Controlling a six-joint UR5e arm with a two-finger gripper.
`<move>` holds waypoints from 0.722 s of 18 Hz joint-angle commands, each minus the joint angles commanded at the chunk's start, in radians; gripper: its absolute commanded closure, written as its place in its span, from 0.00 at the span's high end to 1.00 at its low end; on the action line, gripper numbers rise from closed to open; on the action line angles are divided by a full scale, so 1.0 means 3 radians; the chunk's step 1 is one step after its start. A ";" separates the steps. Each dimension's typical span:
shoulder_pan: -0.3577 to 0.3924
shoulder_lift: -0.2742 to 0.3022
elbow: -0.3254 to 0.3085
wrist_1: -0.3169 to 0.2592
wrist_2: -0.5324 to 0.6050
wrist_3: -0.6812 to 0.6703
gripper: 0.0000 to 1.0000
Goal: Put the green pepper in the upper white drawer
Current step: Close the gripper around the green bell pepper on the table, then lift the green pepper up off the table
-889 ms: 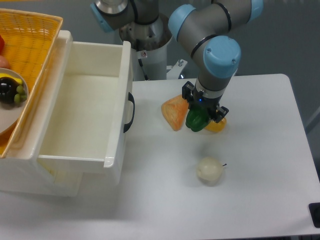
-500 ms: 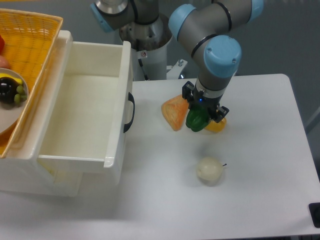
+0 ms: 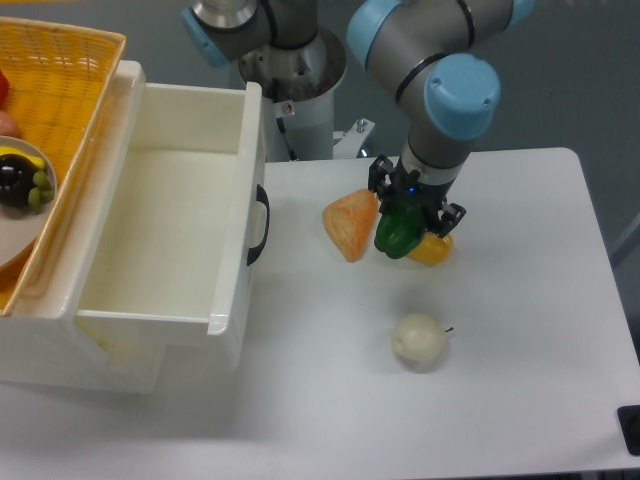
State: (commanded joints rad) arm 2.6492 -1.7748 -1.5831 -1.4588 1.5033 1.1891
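- Green pepper (image 3: 398, 231): gripped between the jaws of the gripper (image 3: 408, 222), over the desk (image 3: 520, 330) and to the right of the drawer. Only its lower, lobed part shows below the gripper body. Its long axis and the way its stem end points cannot be told, because the top is hidden by the gripper.
- Gripper: points straight down from the arm's wrist. The jaws are closed on the green pepper, a dark finger showing on each side of it, spread only as wide as the pepper.
- The green pepper hangs well clear of the desk.
- Orange wedge (image 3: 350, 224): lies on the desk just left of the green pepper, as seen in this view; the two do not touch.
- Yellow pepper (image 3: 433, 249): lies on the desk just right of and partly behind the green pepper, partly covered by the gripper.
- Pale round fruit (image 3: 418, 340): rests on the desk nearer the camera, apart from the other three pieces.
- Upper white drawer (image 3: 140, 295): pulled open at the left of the desk, black handle (image 3: 261, 224) on its front panel facing the green pepper; its visible inside is bare white.
- Yellow basket (image 3: 60, 90): sits at the far left edge, overlapping the drawer's left rim.
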 joint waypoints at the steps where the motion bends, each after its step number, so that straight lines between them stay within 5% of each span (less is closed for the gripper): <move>1: -0.0010 0.0000 0.0026 0.0000 -0.0020 -0.0112 0.39; 13: 0.0010 0.0327 0.0200 -0.0174 -0.0603 -0.1279 0.39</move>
State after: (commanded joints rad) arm 2.6523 -1.6767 -1.5232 -1.5109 1.3223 0.8055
